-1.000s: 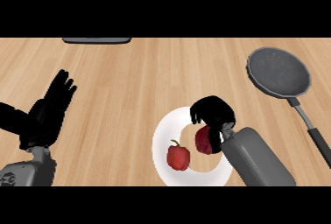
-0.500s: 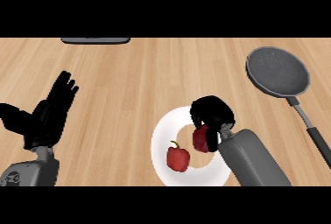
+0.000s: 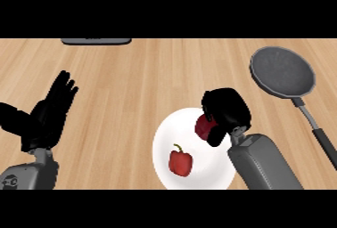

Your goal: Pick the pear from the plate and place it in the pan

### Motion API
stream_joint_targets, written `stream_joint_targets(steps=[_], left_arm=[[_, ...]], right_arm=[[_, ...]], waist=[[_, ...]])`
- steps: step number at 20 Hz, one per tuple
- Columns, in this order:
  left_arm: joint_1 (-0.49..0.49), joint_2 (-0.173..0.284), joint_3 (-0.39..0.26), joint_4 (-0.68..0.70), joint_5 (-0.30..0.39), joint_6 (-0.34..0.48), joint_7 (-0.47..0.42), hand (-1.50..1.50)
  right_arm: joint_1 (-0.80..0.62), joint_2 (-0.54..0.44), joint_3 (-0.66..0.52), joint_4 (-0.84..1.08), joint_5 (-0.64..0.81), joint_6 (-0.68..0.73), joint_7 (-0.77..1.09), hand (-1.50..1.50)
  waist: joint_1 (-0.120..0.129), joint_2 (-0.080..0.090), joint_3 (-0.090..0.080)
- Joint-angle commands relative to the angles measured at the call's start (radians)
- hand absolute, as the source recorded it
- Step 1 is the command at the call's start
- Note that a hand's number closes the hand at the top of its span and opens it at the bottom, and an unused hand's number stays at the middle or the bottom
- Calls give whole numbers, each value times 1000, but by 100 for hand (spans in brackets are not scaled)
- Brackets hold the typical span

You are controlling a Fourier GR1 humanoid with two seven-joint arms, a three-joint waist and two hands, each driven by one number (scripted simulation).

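- So, head view: the right hand [image 3: 225, 109] sits over the upper right part of the plate [image 3: 168, 138], fingers curled down round a dark red thing, the pear [image 3: 206, 128], which shows just below and left of the palm.
- Whether the pear rests on the plate or hangs just above it cannot be told from this steep angle; it lies over the plate's rim area, not clear of it.
- A second red item, a pepper [image 3: 180, 161] with a green stalk, lies alone lower on the plate, apart from the hand.
- At the upper right the pan [image 3: 281, 71] is well apart from the hand, its handle running down toward the right edge; nothing is in it.
- At the view's left the left hand [image 3: 46, 115] rests open, fingers up, holding nothing.
- Progress, as I judge it: the grasp looks made or nearly made, so the early part is in hand. Left to do: lift, carry up and right to the pan, release.
- Hidden or unclear: the hand covers most of the pear, so its shape and where the fingers touch it are unseen. A dark object [image 3: 96, 41] at the top edge is cut off and cannot be identified.
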Motion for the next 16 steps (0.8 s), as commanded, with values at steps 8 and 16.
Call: stream_joint_targets(steps=[8,16], left_arm=[[-43,23,23,22,21,-22,23,0],[0,-35,-14,30,-18,-3,-40,0]], right_arm=[[-230,-56,-114,-354,57,132,116,150],[-241,-101,-305,-245,12,13,53,150]], waist=[[2,3,1],[12,8,1]])
